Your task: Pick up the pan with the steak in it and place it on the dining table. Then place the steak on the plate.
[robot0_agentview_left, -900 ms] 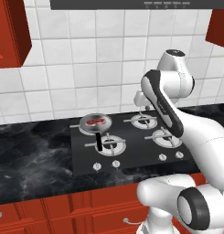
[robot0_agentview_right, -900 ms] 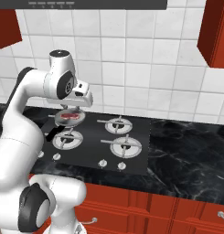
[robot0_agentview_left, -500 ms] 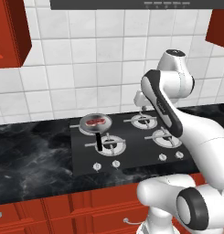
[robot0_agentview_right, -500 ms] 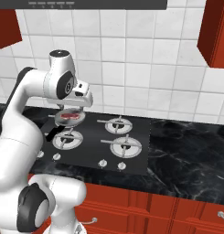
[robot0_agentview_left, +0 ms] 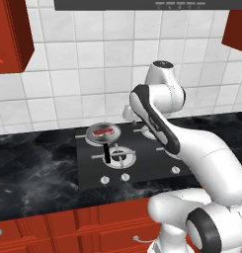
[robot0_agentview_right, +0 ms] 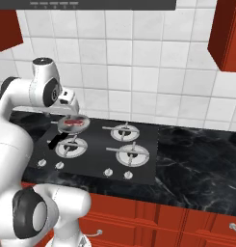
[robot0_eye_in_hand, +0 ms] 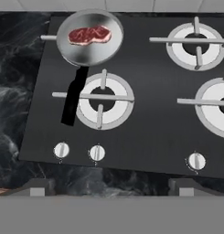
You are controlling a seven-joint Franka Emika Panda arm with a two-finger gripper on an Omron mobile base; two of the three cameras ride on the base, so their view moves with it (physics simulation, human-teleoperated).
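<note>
Now that your tool [robot0_eye_in_hand: 111,185] has spread its fingers wide since a moment ago, with nothing between them, you are set for a grasp but have not begun one: it hangs high over the front edge of the stove [robot0_eye_in_hand: 131,132], well apart from the pan. Nearest you run the knobs [robot0_eye_in_hand: 97,152] along the stove's front, then the near left burner [robot0_eye_in_hand: 102,99]. Across the left of that burner lies the pan's black handle [robot0_eye_in_hand: 74,96], pointing toward you, which looks like the easiest place to take hold. Beyond it the pan [robot0_eye_in_hand: 89,36] sits on the far left burner with the steak [robot0_eye_in_hand: 89,34] flat inside, toward its far side. To the right stand two bare burners [robot0_eye_in_hand: 195,45], out of your way. Around the stove runs the black counter [robot0_agentview_left: 33,168], then the white tiled wall [robot0_agentview_right: 138,72]. Nothing blocks the descent to the handle; mind the burner grate just under it.
</note>
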